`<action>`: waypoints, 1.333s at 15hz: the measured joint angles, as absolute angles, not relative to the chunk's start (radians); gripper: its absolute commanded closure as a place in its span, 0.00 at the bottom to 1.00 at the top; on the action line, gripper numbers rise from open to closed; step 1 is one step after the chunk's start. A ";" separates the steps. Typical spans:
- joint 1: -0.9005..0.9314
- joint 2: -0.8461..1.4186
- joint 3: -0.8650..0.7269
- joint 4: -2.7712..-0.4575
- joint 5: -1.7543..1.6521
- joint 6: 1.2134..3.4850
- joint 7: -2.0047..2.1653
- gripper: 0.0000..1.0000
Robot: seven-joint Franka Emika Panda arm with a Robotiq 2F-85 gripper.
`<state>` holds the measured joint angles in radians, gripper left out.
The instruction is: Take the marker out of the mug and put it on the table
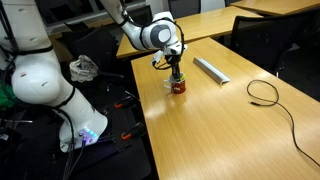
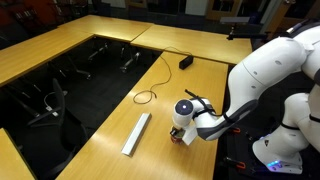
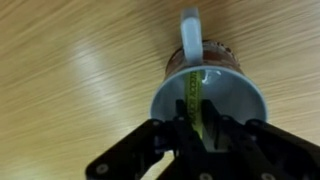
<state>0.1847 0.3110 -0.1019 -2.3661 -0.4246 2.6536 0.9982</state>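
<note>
A mug with a white inside and a red-brown outside (image 3: 240,97) stands upright on the wooden table, its handle pointing to the top of the wrist view. A yellow-green marker (image 3: 195,90) stands in it. My gripper (image 3: 197,125) is right above the mug's mouth, its two fingers pressed on either side of the marker's upper end. In both exterior views the gripper (image 1: 175,68) (image 2: 183,122) points straight down over the mug (image 1: 179,86) (image 2: 179,137), near the table's edge. The marker is too small to make out there.
A long grey bar (image 1: 211,69) (image 2: 136,133) lies on the table beside the mug. A black cable (image 1: 265,92) (image 2: 146,97) loops further along, leading to a small black box (image 2: 186,62). The table edge (image 1: 150,110) drops off close to the mug.
</note>
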 measured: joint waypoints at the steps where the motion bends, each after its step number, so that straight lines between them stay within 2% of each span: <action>1: 0.188 0.311 -0.104 -2.366 -0.425 2.654 0.998 0.95; 9: 0.198 0.204 -0.091 -2.378 -0.362 2.636 0.910 0.95; 13: 0.136 0.062 -0.054 -2.377 -0.170 2.452 0.579 0.95; 16: 0.064 -0.004 -0.060 -2.359 -0.156 2.262 0.361 0.95; 20: -0.027 0.032 -0.091 -2.370 -0.192 2.218 0.111 0.95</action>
